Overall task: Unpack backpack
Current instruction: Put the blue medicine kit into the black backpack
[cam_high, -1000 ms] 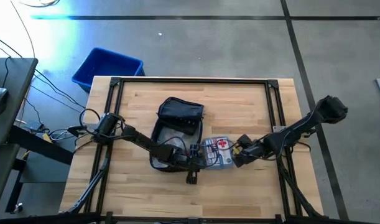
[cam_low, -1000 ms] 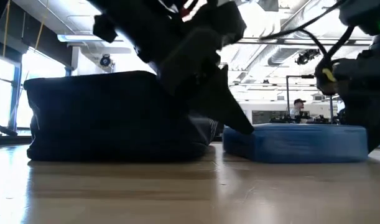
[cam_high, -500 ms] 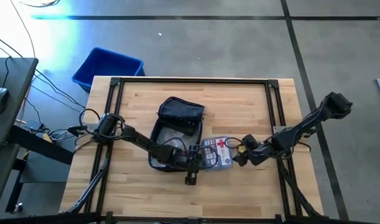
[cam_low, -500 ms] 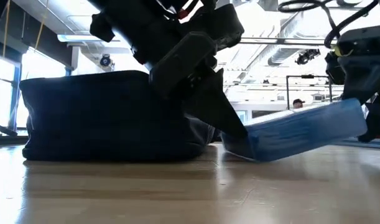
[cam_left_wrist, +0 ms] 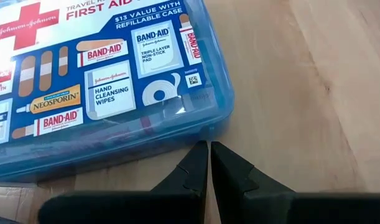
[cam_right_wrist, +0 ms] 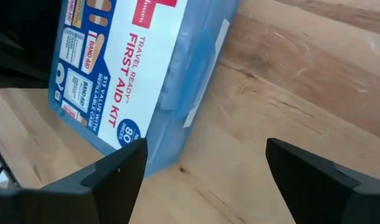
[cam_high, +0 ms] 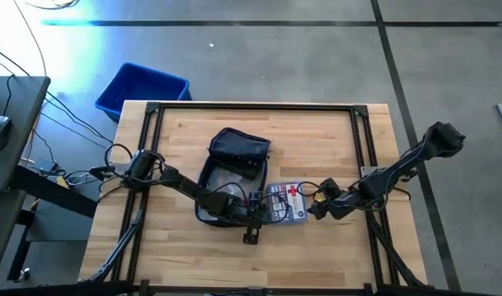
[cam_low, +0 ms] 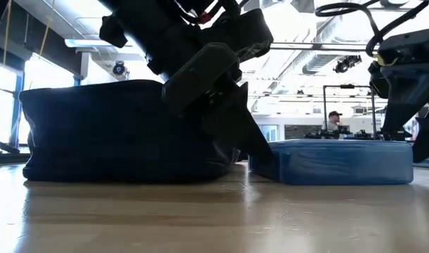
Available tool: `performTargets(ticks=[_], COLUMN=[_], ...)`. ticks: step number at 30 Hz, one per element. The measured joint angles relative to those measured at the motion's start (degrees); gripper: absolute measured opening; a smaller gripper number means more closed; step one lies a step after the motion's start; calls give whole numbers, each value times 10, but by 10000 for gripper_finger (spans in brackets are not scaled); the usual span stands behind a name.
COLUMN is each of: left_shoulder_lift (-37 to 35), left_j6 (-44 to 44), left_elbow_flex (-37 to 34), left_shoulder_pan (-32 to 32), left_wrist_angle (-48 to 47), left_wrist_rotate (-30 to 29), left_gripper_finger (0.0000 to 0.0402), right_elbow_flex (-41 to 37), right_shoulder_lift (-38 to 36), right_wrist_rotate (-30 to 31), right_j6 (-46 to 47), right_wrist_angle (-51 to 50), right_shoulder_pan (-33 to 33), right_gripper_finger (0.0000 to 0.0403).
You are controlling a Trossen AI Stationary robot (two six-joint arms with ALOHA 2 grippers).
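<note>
The dark navy backpack (cam_high: 232, 173) (cam_low: 116, 130) lies open on the wooden table, its bottom on the wood. To its right a blue first aid kit (cam_high: 287, 201) (cam_low: 340, 161) (cam_left_wrist: 96, 81) (cam_right_wrist: 127, 68) lies flat on the table. My left gripper (cam_high: 252, 220) (cam_left_wrist: 208, 148) is shut and slants down, its tips at the kit's near left corner. My right gripper (cam_high: 318, 205) (cam_right_wrist: 202, 162) stands open just above the kit's right end, one finger on each side of the kit's corner. My left gripper's shut fingertips (cam_left_wrist: 202, 152) stand right against the kit's left edge, slanting down from the backpack's side. I cannot tell whether they touch it.
A bright blue bin (cam_high: 142, 89) stands on the floor beyond the table's far left corner. A black frame (cam_high: 251, 107) runs along the table's edges. Bare wood (cam_high: 234, 255) lies toward the near edge. A person (cam_low: 333, 119) shows far off in the room.
Half a second ago the kit's right end was tipped up off the table while its left end stayed down; now the kit lies flat again. My right gripper has risen a little and drawn back toward the table's right edge, and it has rolled.
</note>
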Motion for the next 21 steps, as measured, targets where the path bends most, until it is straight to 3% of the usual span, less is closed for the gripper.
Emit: performTargets(ticks=[10,21], left_shoulder_lift=[0,21], left_j6=[8,16], left_elbow_flex=[0,-1], left_shoulder_pan=[0,16], left_wrist_angle=[4,11], left_wrist_rotate=[-44,-51], left_gripper_finger=[0,0], right_elbow_flex=[-48,-73], right_shoulder_lift=[14,152], right_wrist_rotate=[17,-1], right_j6=[28,-9], right_wrist_angle=[127,358], right_shoulder_pan=[-23,-76], right_gripper_finger=[309,309])
